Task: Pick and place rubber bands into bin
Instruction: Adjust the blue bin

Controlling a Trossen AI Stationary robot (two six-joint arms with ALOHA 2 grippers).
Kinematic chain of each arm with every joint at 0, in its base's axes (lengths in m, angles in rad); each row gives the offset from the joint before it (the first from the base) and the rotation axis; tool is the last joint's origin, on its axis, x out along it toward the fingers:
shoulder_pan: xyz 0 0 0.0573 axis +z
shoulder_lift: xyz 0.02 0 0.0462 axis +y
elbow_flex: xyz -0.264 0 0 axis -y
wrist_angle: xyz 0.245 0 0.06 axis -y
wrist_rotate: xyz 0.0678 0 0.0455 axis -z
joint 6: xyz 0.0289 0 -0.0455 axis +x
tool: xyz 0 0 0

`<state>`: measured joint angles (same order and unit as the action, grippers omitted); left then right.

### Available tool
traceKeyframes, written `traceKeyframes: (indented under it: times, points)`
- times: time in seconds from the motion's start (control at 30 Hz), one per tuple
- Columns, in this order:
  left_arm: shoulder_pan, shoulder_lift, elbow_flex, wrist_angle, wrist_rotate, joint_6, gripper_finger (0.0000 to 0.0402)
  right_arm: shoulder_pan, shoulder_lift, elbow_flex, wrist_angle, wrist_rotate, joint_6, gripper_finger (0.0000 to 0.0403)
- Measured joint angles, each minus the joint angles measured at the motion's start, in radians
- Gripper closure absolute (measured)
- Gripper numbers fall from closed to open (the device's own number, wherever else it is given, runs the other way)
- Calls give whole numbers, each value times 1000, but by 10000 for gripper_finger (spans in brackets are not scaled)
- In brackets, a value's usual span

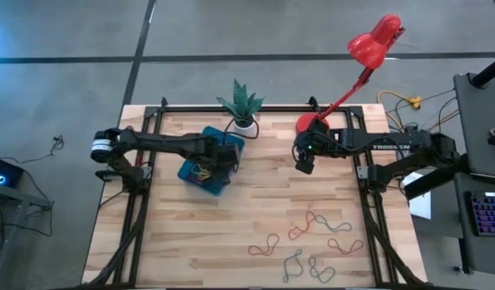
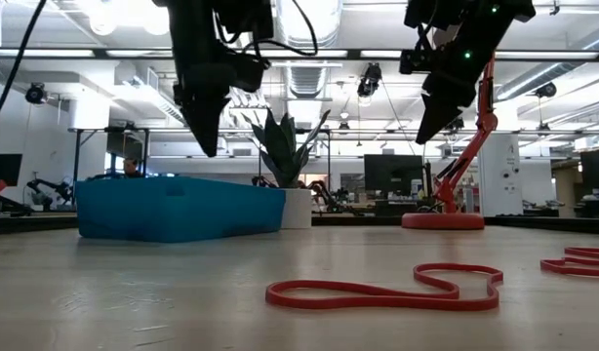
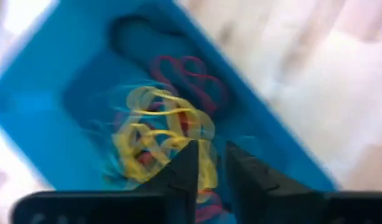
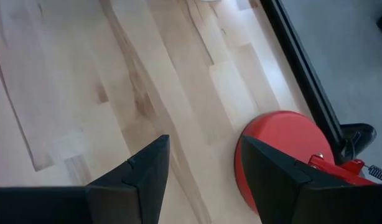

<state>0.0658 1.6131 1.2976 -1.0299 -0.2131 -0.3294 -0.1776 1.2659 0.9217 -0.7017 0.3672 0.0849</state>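
Observation:
The teal-blue bin (image 1: 189,171) (image 2: 173,207) (image 3: 41,124) sits flat on the table's left half and holds a heap of yellow and red rubber bands (image 3: 153,130). My left gripper (image 1: 225,161) (image 2: 209,146) (image 3: 211,168) hangs above the bin, pointing down, its fingers a narrow gap apart with nothing between them. My right gripper (image 1: 304,163) (image 2: 423,132) (image 4: 200,168) hovers part open over bare wood beside the lamp base. Several loose red and grey-green rubber bands (image 1: 308,225) (image 2: 378,290) lie flat on the near right of the table.
A red desk lamp stands on its round base (image 1: 308,122) (image 4: 284,143) at the far edge, close to my right gripper. A white pot with a green plant (image 1: 243,121) (image 2: 298,207) stands just beyond the bin. Black frame rails (image 1: 368,201) run along both table sides.

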Motion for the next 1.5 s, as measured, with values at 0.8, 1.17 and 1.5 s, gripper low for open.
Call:
traceKeyframes:
  times: [0.8, 1.17, 1.5]
  points:
    - [-89, 18, -127, 363, 214, 153, 281, 1, -5, -83, 1, 0, 13, 218]
    - [-98, 27, -112, 117, 14, 328, 281, 1, -8, -83, 2, 0, 18, 218]
    - [-140, 81, -100, 381, 151, 360, 281, 0, -8, -83, 2, 1, 21, 218]
